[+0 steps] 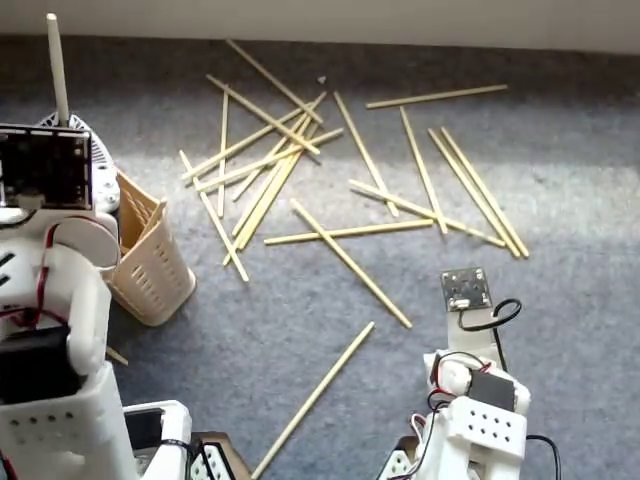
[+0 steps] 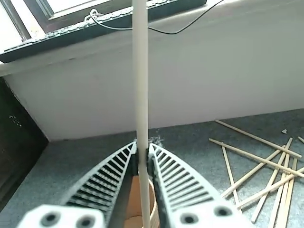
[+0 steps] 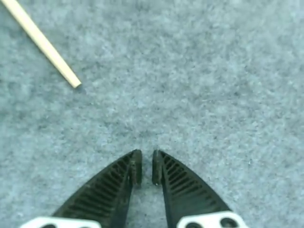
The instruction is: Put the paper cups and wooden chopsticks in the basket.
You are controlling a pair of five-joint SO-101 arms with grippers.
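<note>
**A:** What lies around the basket (image 1: 155, 270)?

**B:** It sits at the left of the overhead frame on grey carpet (image 1: 560, 330), partly behind the left arm. Loose chopsticks (image 1: 350, 232) are scattered across the upper middle, apart from it.

**A:** And the grippers?

**B:** The left gripper (image 2: 142, 147) pinches one held chopstick (image 2: 140, 71) upright, and its wrist camera adds a white wall (image 2: 213, 71) behind. A tan rim under the fingers is too cut off to name. The right gripper (image 3: 145, 166) has its fingers a narrow slit apart over carpet, with another chopstick (image 3: 42, 45) at upper left.
</note>
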